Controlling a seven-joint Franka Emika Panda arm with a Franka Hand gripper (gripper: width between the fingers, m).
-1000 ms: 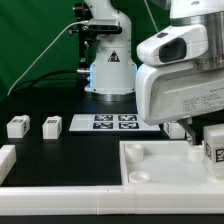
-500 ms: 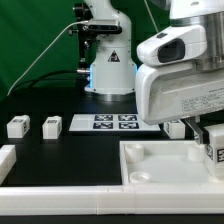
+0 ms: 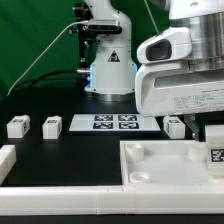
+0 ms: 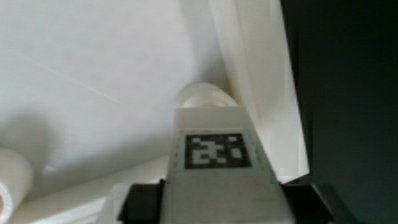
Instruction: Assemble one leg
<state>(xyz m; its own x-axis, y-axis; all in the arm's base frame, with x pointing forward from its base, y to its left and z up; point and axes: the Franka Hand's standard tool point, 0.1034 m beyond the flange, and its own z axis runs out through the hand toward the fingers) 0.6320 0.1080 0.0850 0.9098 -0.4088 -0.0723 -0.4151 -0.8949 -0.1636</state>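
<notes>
My gripper (image 3: 214,140) is shut on a leg (image 3: 213,156), a small white block with a black-and-white tag, and holds it over the far right part of the large white panel (image 3: 150,168). In the wrist view the leg (image 4: 217,150) sits between my dark fingers (image 4: 150,203), its tip close to the panel's raised rim (image 4: 249,60). Three more legs lie on the black table: two at the exterior view's left (image 3: 17,126) (image 3: 51,125) and one (image 3: 174,126) behind the panel.
The marker board (image 3: 112,122) lies at mid table in front of the robot base (image 3: 108,70). A white block (image 3: 6,160) sits at the left edge. A white strip (image 3: 60,190) runs along the front.
My gripper has closed on the leg, which sits over the panel's far right part.
</notes>
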